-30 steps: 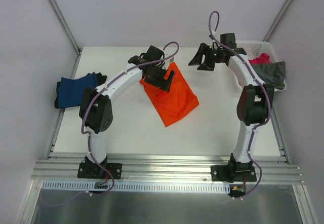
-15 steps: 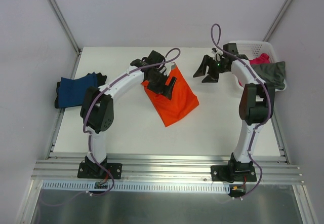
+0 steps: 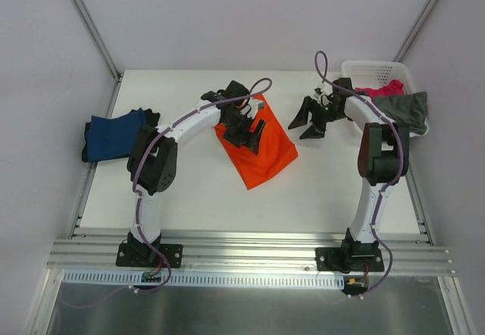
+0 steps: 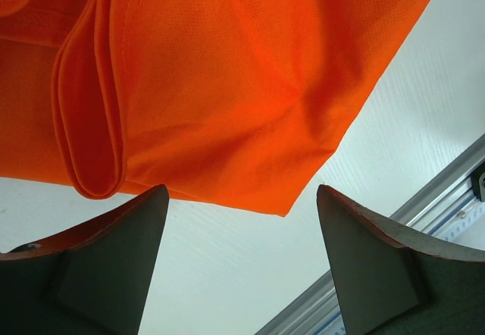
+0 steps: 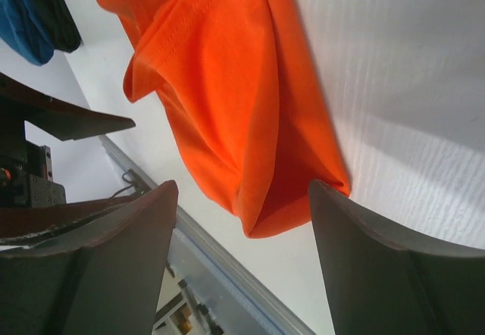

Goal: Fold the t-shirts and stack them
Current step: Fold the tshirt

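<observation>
A bright orange t-shirt (image 3: 261,151) lies folded in the middle of the white table, also seen in the left wrist view (image 4: 227,85) and the right wrist view (image 5: 227,108). My left gripper (image 3: 247,132) hovers over its upper left part, open and empty. My right gripper (image 3: 308,119) is open and empty just right of the shirt's right edge. A folded navy blue t-shirt (image 3: 114,134) lies at the table's left edge. A magenta pink t-shirt (image 3: 386,89) and a grey-olive t-shirt (image 3: 405,109) sit in and over the basket.
A white lattice basket (image 3: 375,70) stands at the back right corner. Aluminium rails (image 3: 250,248) run along the near edge, with both arm bases bolted there. Grey walls close the sides and back.
My left gripper has shifted a little right and toward the near side over the orange shirt. My right gripper has moved down and nearer to the shirt's right side.
</observation>
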Tool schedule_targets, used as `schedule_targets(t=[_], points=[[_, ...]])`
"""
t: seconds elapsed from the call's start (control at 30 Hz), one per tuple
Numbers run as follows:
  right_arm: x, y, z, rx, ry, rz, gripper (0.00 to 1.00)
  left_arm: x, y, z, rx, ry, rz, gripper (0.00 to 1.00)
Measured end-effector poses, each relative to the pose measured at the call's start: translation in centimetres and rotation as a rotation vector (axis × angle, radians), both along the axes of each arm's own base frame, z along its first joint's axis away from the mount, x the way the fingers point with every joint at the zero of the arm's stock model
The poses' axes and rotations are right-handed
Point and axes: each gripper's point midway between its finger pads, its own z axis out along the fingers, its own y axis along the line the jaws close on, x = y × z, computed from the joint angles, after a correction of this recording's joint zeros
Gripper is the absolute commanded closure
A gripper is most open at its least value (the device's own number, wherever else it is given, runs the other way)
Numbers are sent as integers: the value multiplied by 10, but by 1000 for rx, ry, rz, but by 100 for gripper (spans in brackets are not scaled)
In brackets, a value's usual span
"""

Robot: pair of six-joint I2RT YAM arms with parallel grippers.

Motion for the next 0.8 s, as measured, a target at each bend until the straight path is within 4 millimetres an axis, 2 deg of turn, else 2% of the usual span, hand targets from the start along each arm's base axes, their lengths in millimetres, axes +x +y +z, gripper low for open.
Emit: schedule_targets(t=[0.3,0.43,0.53,0.67,0.8], points=[[-49,14,-16,138,173,40,27,-3,-3,1,-5,11,7,20],[-59,17,-15,173,202,48,26,-3,-4,-2,-6,22,11,20],[-60,19,-9,193,194,53,26,0,-7,-13,0,50,10,20],[-59,21,-3,221,182,60,26,17,-15,-35,1,80,20,20],[-64,22,-1,232,198,69,26,32,-13,-53,3,111,49,20]])
